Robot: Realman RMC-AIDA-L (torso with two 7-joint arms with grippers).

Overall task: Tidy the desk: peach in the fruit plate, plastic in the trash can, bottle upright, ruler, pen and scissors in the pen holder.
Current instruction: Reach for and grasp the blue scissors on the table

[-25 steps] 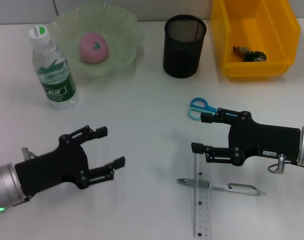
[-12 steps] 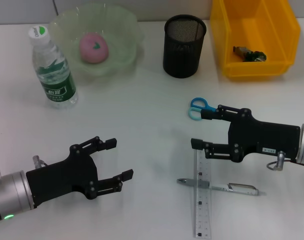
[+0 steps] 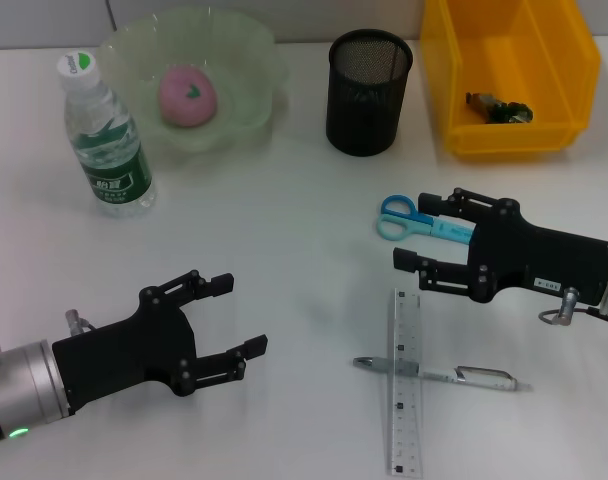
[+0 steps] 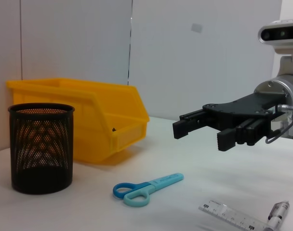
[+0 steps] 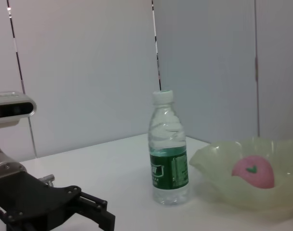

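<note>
right hand [image 3: 424, 232] shifted right, uncovering scissors [image 3: 416, 220]

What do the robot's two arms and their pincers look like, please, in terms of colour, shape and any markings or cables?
Both arms end in silver-grey cylindrical wrists carrying matte black, angular bodies with two slim linkage fingers each. The left pincer has a small green light glowing on its wrist and a metal fitting beside it. The right pincer bears a small white label on its body, and a thin grey cable loops beneath its wrist.

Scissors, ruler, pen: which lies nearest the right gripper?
The scissors: their blades run under the open right gripper; ruler and pen lie farther off.
</note>
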